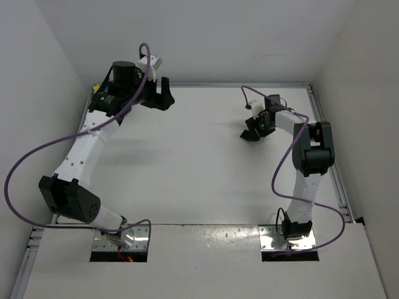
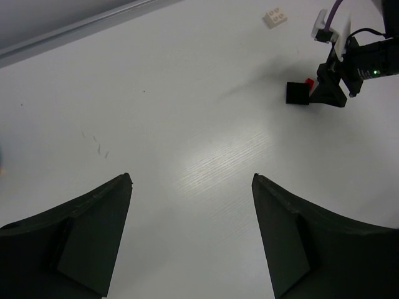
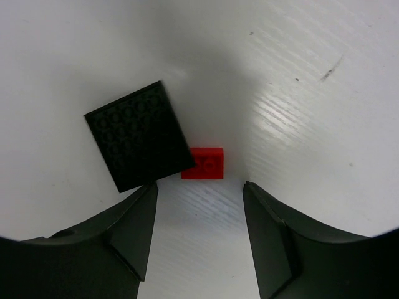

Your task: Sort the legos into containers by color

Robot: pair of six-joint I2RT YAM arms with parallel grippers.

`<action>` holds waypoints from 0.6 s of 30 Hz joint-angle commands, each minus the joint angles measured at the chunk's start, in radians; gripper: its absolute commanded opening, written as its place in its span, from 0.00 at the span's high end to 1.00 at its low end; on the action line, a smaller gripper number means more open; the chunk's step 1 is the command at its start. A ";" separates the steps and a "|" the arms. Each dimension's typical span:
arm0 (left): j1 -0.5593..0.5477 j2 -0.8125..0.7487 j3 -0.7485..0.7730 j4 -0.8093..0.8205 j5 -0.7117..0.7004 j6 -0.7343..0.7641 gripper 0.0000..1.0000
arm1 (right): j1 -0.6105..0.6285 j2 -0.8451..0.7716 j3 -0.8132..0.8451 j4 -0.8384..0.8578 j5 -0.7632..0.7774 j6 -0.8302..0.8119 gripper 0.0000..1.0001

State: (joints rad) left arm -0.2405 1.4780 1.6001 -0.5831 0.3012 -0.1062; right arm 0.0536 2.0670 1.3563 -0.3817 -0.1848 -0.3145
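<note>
A flat black lego (image 3: 138,135) lies on the white table, with a small red lego (image 3: 207,163) touching its edge. My right gripper (image 3: 199,185) is open and empty, low over the table, its fingertips just short of both bricks. The left wrist view shows the same black lego (image 2: 297,93), the red lego (image 2: 308,81), and a cream-white lego (image 2: 275,17) farther off. My left gripper (image 2: 192,177) is open and empty above bare table at the far left (image 1: 165,99). My right gripper is a little right of the middle. The teal bowl is not in clear view.
White walls close the table at the back and sides. A metal rail (image 1: 333,168) runs along the right edge. Purple cables (image 1: 25,162) loop off both arms.
</note>
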 commanded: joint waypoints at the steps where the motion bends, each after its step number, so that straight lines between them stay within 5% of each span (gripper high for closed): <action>1: 0.009 0.005 0.038 0.022 0.024 -0.024 0.16 | 0.011 -0.070 -0.013 0.023 -0.082 0.028 0.42; 18: 0.018 0.005 0.038 0.022 0.035 -0.033 0.16 | 0.020 0.039 0.044 0.047 0.010 0.081 0.40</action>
State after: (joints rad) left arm -0.2321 1.4906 1.6001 -0.5835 0.3187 -0.1188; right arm 0.0689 2.0804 1.3685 -0.3660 -0.2043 -0.2523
